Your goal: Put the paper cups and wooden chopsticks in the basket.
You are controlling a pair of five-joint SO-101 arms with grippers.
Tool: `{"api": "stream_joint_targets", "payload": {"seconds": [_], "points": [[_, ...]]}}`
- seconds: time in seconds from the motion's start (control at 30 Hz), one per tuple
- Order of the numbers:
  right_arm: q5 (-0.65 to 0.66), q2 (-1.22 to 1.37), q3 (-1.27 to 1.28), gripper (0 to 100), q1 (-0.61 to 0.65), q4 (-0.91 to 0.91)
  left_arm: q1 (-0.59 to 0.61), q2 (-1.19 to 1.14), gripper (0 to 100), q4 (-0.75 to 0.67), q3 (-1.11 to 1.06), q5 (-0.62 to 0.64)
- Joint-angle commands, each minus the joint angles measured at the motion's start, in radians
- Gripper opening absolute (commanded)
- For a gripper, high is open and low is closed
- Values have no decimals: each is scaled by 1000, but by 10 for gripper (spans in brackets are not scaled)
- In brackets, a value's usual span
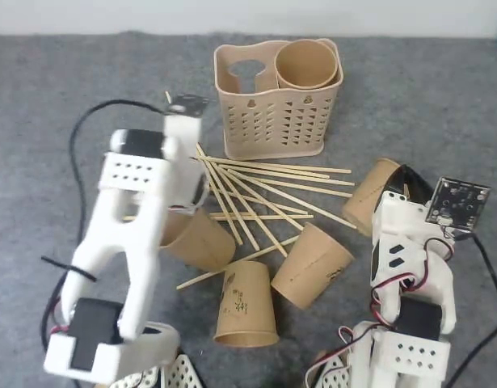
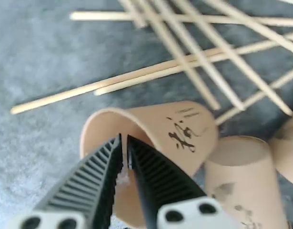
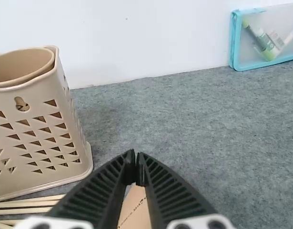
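The beige basket (image 1: 272,121) stands at the back with one paper cup (image 1: 306,63) inside. Wooden chopsticks (image 1: 264,190) lie fanned out in front of it. My left gripper (image 2: 124,139) is shut and empty above the mouth of a paper cup (image 2: 156,126) lying on its side (image 1: 198,240). Two more cups (image 1: 246,303) (image 1: 313,265) rest near the middle. My right gripper (image 3: 136,155) is shut just above another lying cup (image 3: 133,210), which sits at the right (image 1: 372,196); whether it grips that cup is unclear.
Grey carpet covers the table. A black cable (image 1: 78,137) loops at the left. A turquoise case (image 3: 265,38) leans on the white wall behind. The basket's other compartment (image 1: 246,73) holds nothing.
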State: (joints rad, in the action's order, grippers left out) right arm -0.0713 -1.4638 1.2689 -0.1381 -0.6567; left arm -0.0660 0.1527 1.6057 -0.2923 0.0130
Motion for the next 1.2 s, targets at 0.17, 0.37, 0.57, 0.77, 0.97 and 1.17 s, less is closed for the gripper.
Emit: {"api": "stream_joint_targets", "payload": {"seconds": [0.17, 0.37, 0.57, 0.77, 0.97, 1.17], "points": [[35, -18, 26, 8, 2, 73, -209, 20, 12, 6, 48, 14], [35, -18, 35, 8, 2, 85, -232, 20, 12, 5, 31, -23], [35, -18, 35, 8, 4, 85, -269, 21, 13, 68, 107, -51], [35, -18, 37, 8, 7, 85, -319, 21, 80, 138, 266, -32], [35, -18, 37, 8, 7, 82, -222, 38, 144, 149, 386, -37], [35, -18, 37, 8, 7, 82, -8, 48, 145, 147, 366, -153]]}}
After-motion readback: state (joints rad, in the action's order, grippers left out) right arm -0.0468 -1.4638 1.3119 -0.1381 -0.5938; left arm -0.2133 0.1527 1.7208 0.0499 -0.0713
